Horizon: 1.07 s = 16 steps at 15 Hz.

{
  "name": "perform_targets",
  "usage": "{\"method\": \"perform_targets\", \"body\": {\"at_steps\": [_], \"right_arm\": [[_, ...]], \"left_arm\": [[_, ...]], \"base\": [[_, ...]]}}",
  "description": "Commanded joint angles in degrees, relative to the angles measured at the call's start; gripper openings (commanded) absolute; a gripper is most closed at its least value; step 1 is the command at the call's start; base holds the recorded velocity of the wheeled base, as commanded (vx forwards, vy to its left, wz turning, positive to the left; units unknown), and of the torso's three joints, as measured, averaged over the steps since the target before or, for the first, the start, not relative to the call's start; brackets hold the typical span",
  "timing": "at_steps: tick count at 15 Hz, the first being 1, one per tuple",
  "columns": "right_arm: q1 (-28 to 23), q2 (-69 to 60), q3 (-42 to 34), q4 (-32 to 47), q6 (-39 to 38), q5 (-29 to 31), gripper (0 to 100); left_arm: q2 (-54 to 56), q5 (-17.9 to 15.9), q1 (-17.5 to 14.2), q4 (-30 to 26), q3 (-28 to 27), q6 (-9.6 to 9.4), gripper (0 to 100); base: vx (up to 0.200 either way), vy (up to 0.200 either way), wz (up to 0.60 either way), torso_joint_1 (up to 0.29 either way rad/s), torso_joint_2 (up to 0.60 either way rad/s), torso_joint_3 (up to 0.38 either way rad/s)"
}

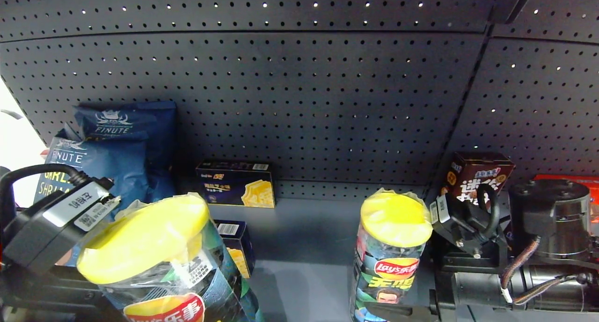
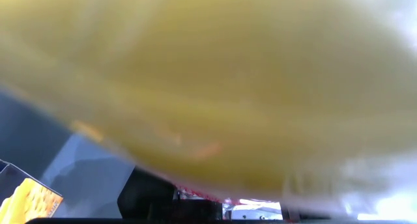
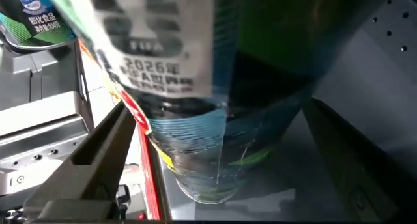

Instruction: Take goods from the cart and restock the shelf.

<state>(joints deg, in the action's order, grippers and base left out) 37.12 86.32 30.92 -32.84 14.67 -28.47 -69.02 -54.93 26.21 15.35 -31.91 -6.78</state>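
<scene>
The shelf (image 1: 304, 237) is backed by a dark pegboard panel (image 1: 299, 102).

- Left: two blue snack bags (image 1: 117, 149) stand one behind the other.
- Back centre: a dark box with a yellow picture (image 1: 236, 184) stands against the panel. A second such box (image 1: 236, 247) sits nearer, partly hidden by the left chip can (image 1: 187, 275), which is tilted, yellow lid up.
- Right: the right chip can (image 1: 390, 270) stands upright, the right gripper (image 1: 393, 309) at its base. A brown box (image 1: 477, 177) stands behind.
</scene>
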Motion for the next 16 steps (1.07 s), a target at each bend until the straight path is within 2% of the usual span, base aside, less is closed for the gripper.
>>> {"method": "perform_targets", "body": {"at_steps": [1,12,16], "right_arm": [[0.6,-0.9,-0.3,0.1,0.0,0.1,100],[1.6,-7.0,-0.9,0.8,-0.1,3.1,100],[1.2,-10.9,-0.4,3.1,-0.1,3.2,100]], "left_arm": [[0.0,0.0,0.0,0.0,-0.1,0.01,0],[0.6,-0.1,0.0,0.0,1.5,0.01,0],[0.2,0.0,0.1,0.1,-0.7,0.01,0]], "base": [[0.000,0.000,0.00,0.000,0.00,0.000],[0.000,0.000,0.00,0.000,0.00,0.000],[0.000,0.000,0.00,0.000,0.00,0.000]]}}
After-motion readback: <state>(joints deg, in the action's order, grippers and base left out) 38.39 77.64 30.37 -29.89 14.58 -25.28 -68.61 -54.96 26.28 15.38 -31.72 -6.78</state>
